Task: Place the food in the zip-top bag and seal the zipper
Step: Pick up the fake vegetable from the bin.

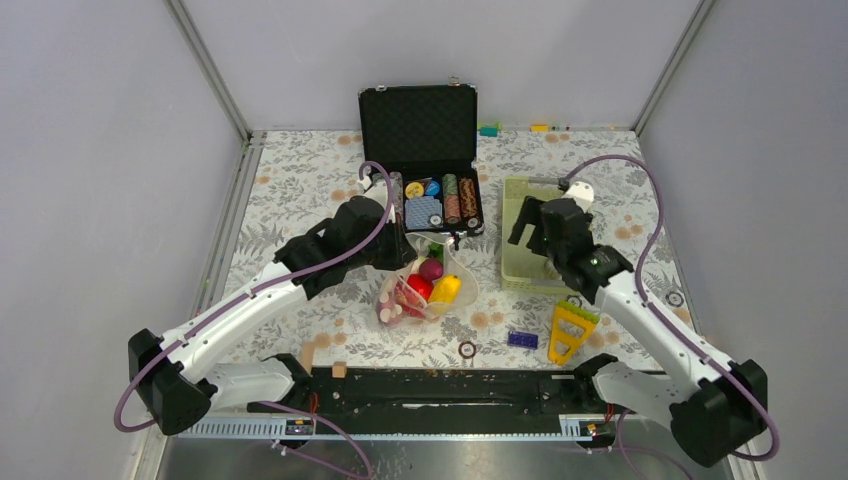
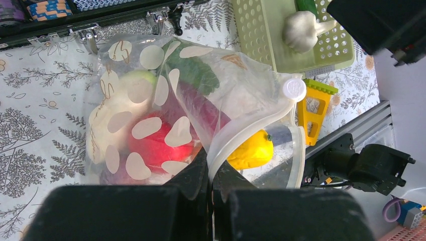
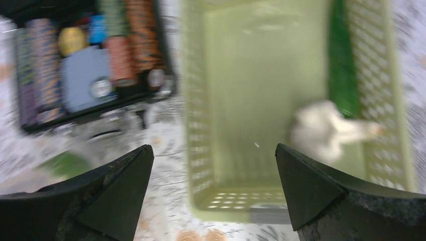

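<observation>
Hiding the near part of the zip-top bag (image 2: 150,85) in its wrist view, the left gripper (image 2: 211,173) pinches its jaws tight on the bag's mouth rim, where the pale zipper (image 2: 251,123) curves away. The bag lies mid-worktop (image 1: 300,190), just before the open chip case (image 1: 420,150). A red piece (image 2: 155,145) and a yellow piece (image 2: 251,150) show through it, muddied by printed spots. The right wrist view is blurred. The right gripper (image 3: 213,150), jaws wide and holding nothing, hangs over the green basket (image 3: 236,201) near the right edge, with a white piece (image 3: 321,130) and a green piece (image 3: 342,60) inside. A yellow toy (image 1: 570,330) lies by the front edge.
</observation>
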Controlling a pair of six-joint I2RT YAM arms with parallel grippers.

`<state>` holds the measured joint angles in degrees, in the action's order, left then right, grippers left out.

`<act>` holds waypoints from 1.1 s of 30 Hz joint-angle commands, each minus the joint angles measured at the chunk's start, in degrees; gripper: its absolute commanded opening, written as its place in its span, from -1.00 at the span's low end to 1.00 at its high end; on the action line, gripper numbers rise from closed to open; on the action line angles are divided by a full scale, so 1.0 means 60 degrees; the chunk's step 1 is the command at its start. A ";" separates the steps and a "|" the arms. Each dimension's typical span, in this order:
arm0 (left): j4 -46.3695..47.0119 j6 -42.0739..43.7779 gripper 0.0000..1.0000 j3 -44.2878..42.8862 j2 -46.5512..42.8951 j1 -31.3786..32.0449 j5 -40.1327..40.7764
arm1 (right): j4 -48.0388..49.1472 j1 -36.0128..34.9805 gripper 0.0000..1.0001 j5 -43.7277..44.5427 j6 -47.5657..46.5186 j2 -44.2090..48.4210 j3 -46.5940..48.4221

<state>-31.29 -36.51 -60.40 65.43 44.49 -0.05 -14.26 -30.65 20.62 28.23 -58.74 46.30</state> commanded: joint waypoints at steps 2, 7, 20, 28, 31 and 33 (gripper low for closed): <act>0.0705 -0.0115 -1.00 -0.0172 -0.0037 -0.0056 -0.0239 | -0.2655 0.1564 0.99 0.0527 0.1760 -0.1220 0.0805; 0.0704 -0.0090 -1.00 -0.0136 -0.0049 -0.0054 -0.0211 | -0.2870 0.2422 0.97 0.0157 0.1873 -0.2890 0.1359; 0.0714 -0.0075 -1.00 -0.0076 -0.0014 -0.0051 -0.0115 | -0.3654 0.3169 0.71 0.0573 0.1458 -0.6319 0.3105; 0.0717 -0.0069 -1.00 -0.0154 0.0141 -0.0048 -0.0164 | -0.4023 0.3488 0.30 0.0596 0.1321 -0.7231 0.3539; 0.0718 -0.0071 -1.00 -0.0194 0.0181 -0.0050 -0.0181 | -0.4374 0.3526 0.26 0.0743 0.1229 -0.7476 0.3718; 0.0721 -0.0067 -1.00 -0.0229 0.0197 -0.0048 -0.0181 | -0.4718 0.3531 0.27 0.0863 0.1191 -0.7622 0.3828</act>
<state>-30.61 -36.53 -60.36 66.50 44.49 -0.30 -37.65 -10.02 23.42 35.79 -101.71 67.64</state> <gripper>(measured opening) 0.008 0.636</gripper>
